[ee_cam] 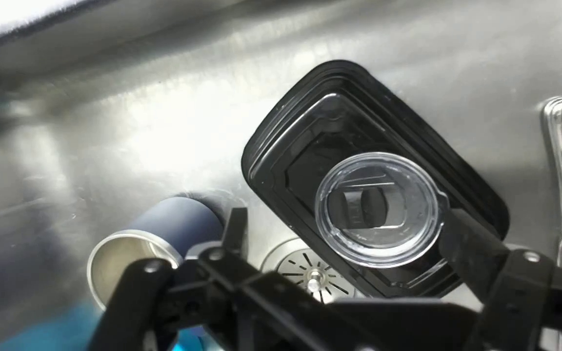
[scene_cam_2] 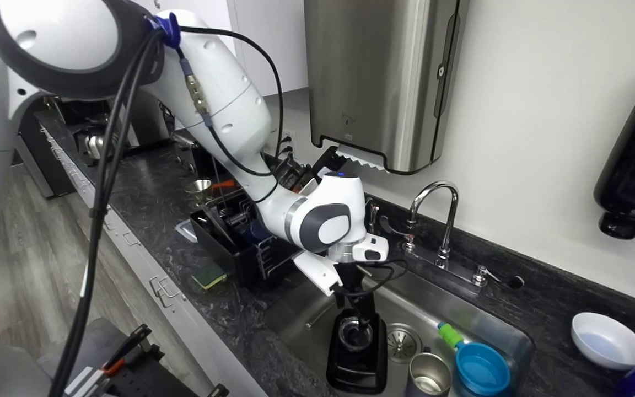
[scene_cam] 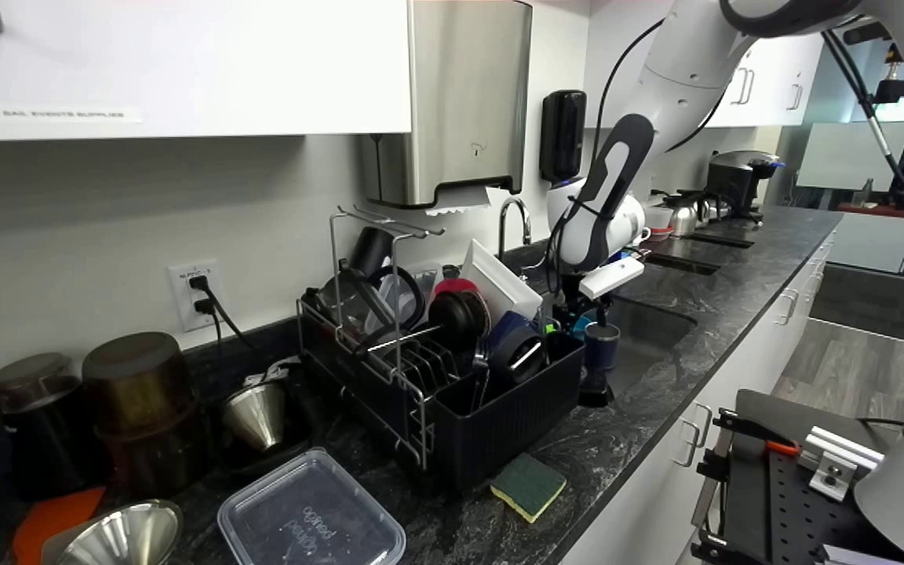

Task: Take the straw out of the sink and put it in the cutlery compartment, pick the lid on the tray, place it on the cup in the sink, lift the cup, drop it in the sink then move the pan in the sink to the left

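Observation:
In the sink (scene_cam_2: 405, 292) lies a black tray (ee_cam: 320, 122), with the clear round lid (ee_cam: 381, 214) and its dark slider resting on it. My open gripper (ee_cam: 343, 220) hovers just over the tray, one finger on either side of the lid. The right finger (ee_cam: 471, 251) is close to the lid's small tab; whether they touch, I cannot tell. Beside the tray the blue metal cup (ee_cam: 183, 224) stands upright, mouth up. Past the cup is the blue pan (scene_cam_2: 483, 369) with a green handle. The cutlery compartment (scene_cam: 511, 420) is a black caddy on the rack. I cannot make out the straw.
A full dish rack (scene_cam: 405, 345) borders the sink, with a sponge (scene_cam: 529, 485) on the counter before it. The curved tap (scene_cam_2: 450, 215) rises behind the basin. A metal utensil (ee_cam: 561, 161) lies beside the tray. A white bowl (scene_cam_2: 608, 342) sits on the counter.

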You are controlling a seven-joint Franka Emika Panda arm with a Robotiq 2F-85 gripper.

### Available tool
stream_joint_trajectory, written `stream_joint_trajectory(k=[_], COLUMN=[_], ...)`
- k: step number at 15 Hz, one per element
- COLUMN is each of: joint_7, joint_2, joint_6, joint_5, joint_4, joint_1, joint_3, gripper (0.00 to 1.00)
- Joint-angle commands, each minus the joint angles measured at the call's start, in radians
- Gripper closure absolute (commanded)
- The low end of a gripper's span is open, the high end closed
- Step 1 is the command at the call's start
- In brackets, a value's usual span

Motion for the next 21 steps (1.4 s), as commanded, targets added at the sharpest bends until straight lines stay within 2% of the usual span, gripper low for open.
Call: stream_joint_trajectory(k=[1,4,8,15,21], joint_7=[0.050,0.028,-0.038,-0.267,-0.468], joint_2=[0.085,0.112,0.081,-0.040,-0.075], joint_6=[-0.024,-0.019,-0.017,-0.055,-0.164], joint_5=[-0.050,-0.052,-0.035,-0.011,0.101], joint_4=[0.084,0.109,0.081,-0.036,-0.019], joint_1=[0.043,0.043,0.011,-0.081,-0.188], joint_3=[-0.046,-0.047,-0.017,0.055,0.150], gripper=[0.00,0.00,0.00,0.00,0.00])
